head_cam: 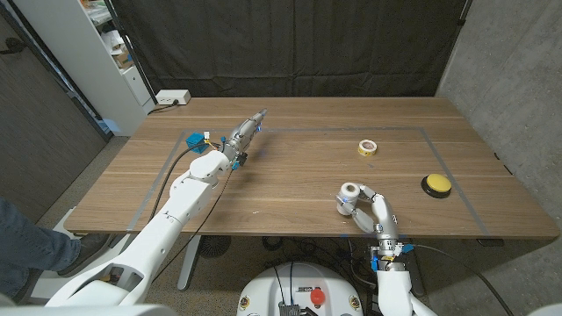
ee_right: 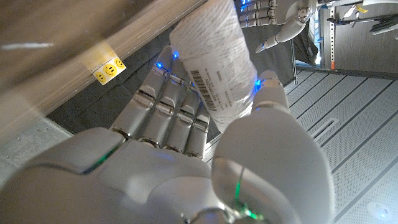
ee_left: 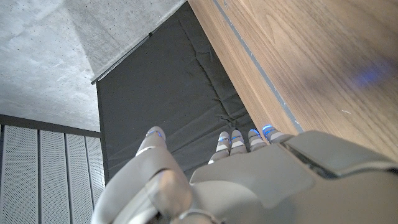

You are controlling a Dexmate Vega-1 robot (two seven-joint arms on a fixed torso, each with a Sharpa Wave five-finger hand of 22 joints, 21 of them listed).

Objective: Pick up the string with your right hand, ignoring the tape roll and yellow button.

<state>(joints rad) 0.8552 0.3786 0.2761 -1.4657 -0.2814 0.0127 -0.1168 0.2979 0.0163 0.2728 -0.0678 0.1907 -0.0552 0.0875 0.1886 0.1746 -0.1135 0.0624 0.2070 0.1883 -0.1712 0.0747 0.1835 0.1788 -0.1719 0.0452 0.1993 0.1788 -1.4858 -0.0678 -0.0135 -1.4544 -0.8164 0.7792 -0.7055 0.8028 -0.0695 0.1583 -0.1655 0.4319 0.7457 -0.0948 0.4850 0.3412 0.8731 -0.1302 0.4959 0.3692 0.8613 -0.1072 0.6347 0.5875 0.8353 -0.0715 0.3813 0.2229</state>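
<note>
On a wooden tabletop (head_cam: 299, 189) near its front edge, the right hand (head_cam: 367, 208) grips the string (head_cam: 350, 194), fingers wrapped around it.

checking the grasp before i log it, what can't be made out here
- Head view: whether the string spool is off the table.
- Right wrist view: the spool's barcode label text, too small and turned.
- Head view: the tape roll markings, too small.
- Left wrist view: the left hand back, facing away.
</note>
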